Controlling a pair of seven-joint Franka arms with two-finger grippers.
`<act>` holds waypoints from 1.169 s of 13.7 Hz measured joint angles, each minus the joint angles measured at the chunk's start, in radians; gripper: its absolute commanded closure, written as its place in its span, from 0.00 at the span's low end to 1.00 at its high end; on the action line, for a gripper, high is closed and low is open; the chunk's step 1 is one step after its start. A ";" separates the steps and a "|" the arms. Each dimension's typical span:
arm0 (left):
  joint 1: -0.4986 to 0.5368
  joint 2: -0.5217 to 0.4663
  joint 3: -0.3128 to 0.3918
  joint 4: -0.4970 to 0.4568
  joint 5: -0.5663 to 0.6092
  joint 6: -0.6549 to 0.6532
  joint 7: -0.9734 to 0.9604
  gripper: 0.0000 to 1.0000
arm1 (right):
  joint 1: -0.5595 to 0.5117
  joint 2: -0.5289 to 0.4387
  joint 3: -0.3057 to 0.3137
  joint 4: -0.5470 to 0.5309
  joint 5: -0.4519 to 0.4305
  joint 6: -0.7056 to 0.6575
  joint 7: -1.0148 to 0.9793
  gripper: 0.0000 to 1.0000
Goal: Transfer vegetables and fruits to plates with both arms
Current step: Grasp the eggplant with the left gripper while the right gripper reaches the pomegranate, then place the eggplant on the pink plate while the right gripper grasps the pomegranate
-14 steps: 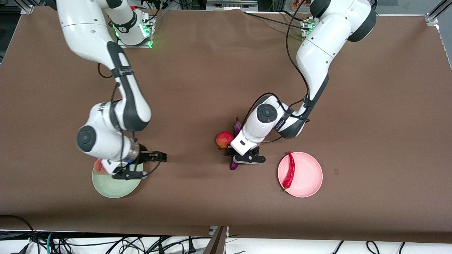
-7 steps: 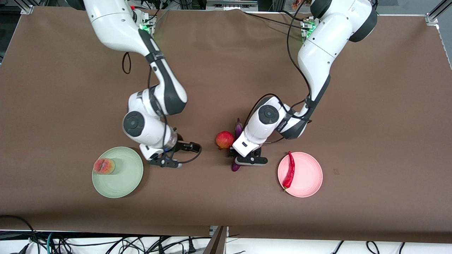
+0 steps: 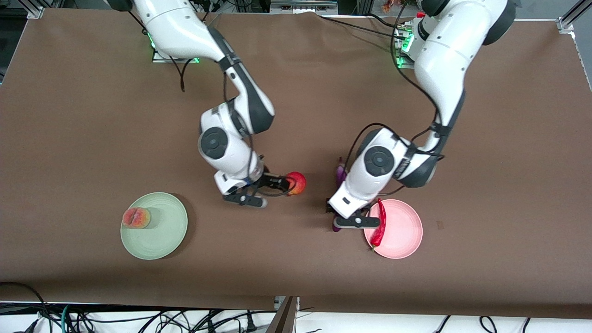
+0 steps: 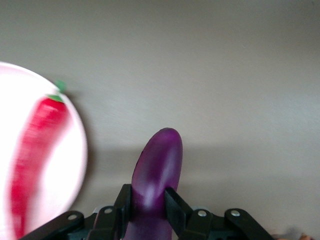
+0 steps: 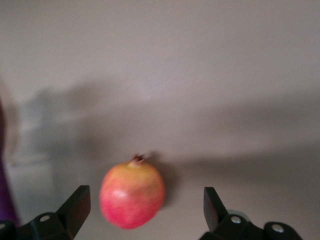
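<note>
My left end effector [image 3: 343, 221] grips the eggplant [image 4: 155, 175] beside the pink plate [image 3: 402, 231]; it may knock the chili [image 3: 379, 223]. My right end effector [image 5: 145, 212], open, could nudge the pomegranate [image 3: 296, 182] across the desk [image 3: 296, 92].

A flat brown cloth-covered tabletop [image 3: 296, 92] fills the front view. Tangled black cables [image 3: 138, 319] lie below its front edge, and silver aluminium frame rails [image 3: 571, 16] stand at its back corners.
</note>
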 measured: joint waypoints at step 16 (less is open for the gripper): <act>0.113 0.036 0.111 0.004 0.002 0.049 0.226 0.00 | 0.091 0.121 -0.001 -0.002 -0.010 0.204 0.020 0.78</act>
